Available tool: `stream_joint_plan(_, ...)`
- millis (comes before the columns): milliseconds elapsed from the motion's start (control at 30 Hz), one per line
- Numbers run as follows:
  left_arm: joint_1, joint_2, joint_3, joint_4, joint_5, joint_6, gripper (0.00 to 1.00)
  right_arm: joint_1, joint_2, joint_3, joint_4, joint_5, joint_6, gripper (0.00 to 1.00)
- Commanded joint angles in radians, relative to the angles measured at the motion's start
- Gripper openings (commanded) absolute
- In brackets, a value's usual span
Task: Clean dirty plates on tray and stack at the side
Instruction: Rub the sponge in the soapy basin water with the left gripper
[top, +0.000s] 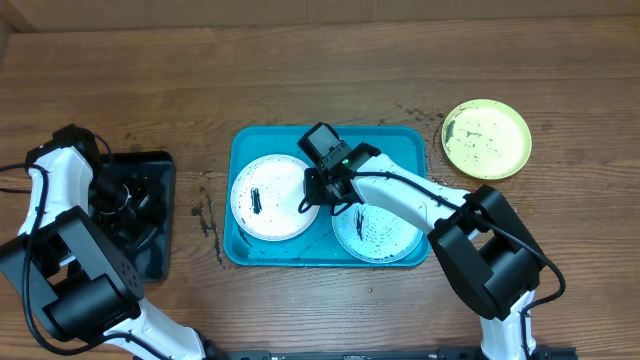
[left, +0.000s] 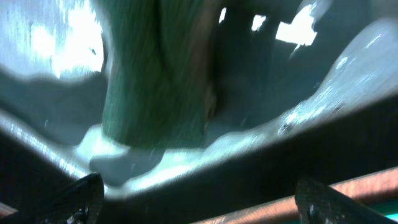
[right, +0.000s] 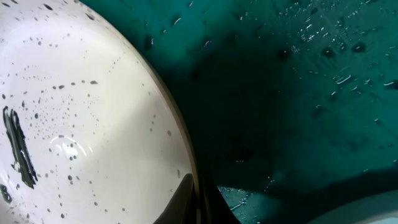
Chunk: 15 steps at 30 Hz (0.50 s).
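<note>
on the tray (top: 262, 142), the right arm (top: 410, 196) seemingly half-hides one plate (top: 388, 242).

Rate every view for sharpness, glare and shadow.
Overhead: sharp, evenly lit, large turquoise plastic tray clear. Left wrist: smeared and out of focus throughout, bright blown-out patches near the top. Right wrist: speckled round white plate crisp with soft glare; deep shadow beside its rim.

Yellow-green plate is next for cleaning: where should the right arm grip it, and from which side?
Pinch the rim of the yellow-green plate, probably at its lower-left edge in the overhead view, coming down from the tray side. It lies flat and shallow on the table, so only the raised rim offers a bite, and that edge looks clear.
</note>
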Motion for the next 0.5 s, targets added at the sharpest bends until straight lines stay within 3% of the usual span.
stream_joint_plan(0, -0.002, -0.021, 0.001, 0.076, -0.051, -0.004, 0.98, 0.005, 0.011, 0.019, 0.006, 0.018, 0.004, 0.04)
stream_joint_plan(333, 0.0, -0.014, -0.058, 0.164, -0.23, -0.041, 0.97, 0.005, 0.011, 0.019, 0.006, 0.018, 0.004, 0.04)
stream_joint_plan(467, 0.001, -0.014, -0.093, 0.226, -0.227, -0.04, 0.97, 0.005, 0.011, 0.019, 0.003, 0.017, -0.001, 0.04)
